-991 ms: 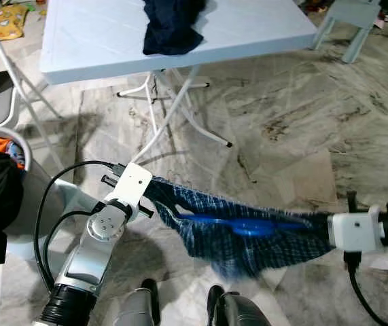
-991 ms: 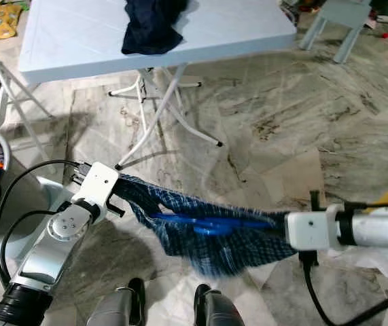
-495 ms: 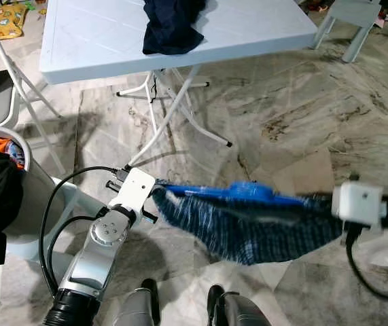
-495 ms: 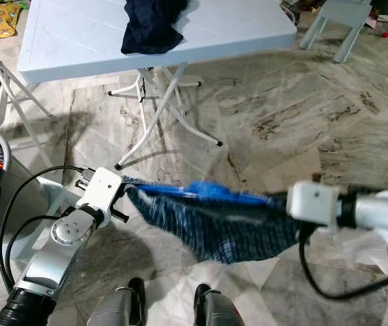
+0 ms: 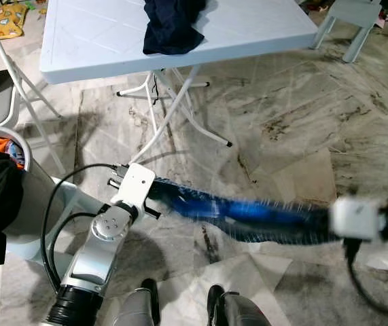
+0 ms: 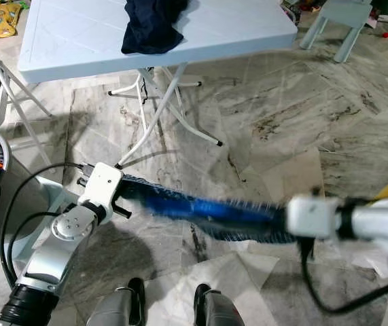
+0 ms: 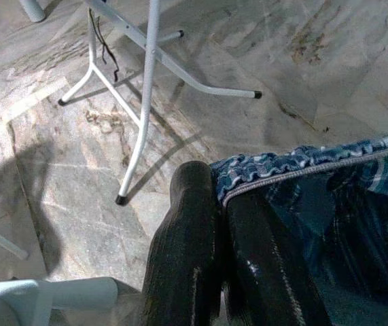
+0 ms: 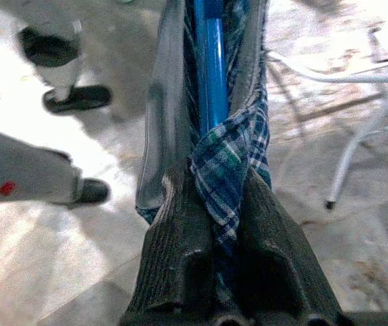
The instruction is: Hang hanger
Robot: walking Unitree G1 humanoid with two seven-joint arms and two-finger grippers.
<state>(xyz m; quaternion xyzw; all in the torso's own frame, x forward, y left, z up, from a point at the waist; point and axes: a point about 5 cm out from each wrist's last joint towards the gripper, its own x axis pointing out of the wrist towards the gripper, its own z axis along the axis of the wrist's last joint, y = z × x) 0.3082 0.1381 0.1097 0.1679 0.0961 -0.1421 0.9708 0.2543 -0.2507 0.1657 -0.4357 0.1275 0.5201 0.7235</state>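
A blue plaid garment [image 5: 248,214] is stretched out low over the marble floor between my two grippers, and it is blurred by motion. A blue hanger [image 8: 212,61] lies inside the cloth, running away from the right fingers. My left gripper [image 7: 222,197] is shut on the garment's elastic hem. That end sits just past the white wrist block [image 5: 136,183]. My right gripper [image 8: 214,183] is shut on a fold of plaid at the other end, beside its white wrist block [image 5: 357,219].
A white folding table [image 5: 98,41] stands ahead with a dark garment [image 5: 173,24] on it, its metal legs [image 5: 173,115] reaching toward me. At my left is a laundry basket [image 5: 34,204] with black and orange clothes. My feet [image 5: 149,295] are below.
The garment hung slack a second ago, then rose taut with the hanger on top. Now it has drawn into a narrow blurred band. Both grippers keep their hold.
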